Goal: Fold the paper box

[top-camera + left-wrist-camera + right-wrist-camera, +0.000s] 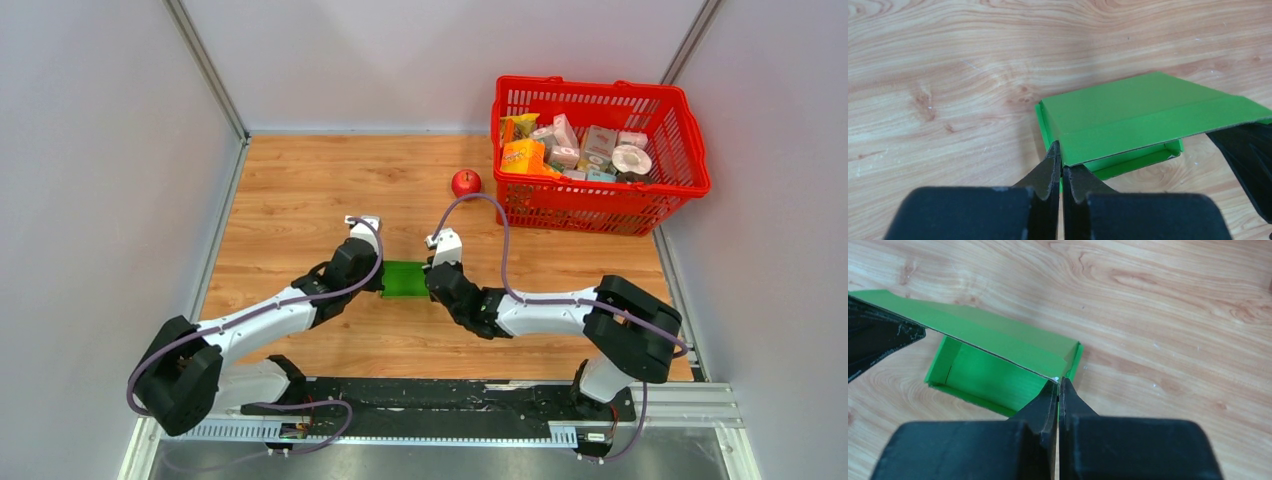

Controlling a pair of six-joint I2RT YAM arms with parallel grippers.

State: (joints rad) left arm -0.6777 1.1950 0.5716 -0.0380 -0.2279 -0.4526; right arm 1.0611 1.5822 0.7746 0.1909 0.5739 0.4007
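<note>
The left hand (1062,161) is seen shut, its two fingers pressed together on one corner of the box (1128,112), where the folded lip of the upper panel ends. The right hand (1058,386) is likewise shut, its fingers pinched at the opposite corner of the same panel. In each wrist view the card seems to be caught between the fingers, though at the very tips this cannot be told for certain.

Outward from the hands, the box is found directly ahead of each and between them, near the middle of the desk (300,190). Its long axis is laid from hand to hand, across the robot's front, so that one short end is faced by each hand. Neither arm is nearer, as the box is met at both ends alike.

The box is made up of a shallow open tray resting on the desk and a broad panel raised over it like a lid. The panel is tilted, with its free edge held up at the two corners. The inside of the tray is left open to view beneath the panel.

The step in hand is judged to be the closing of this panel over the tray. For that, the free edge would have to be lowered by both hands together and kept parallel to the long axis. If one corner were led alone, the panel could be skewed or creased.

An apple (466,182) and a basket (600,95) are seen well apart, toward the far right.
</note>
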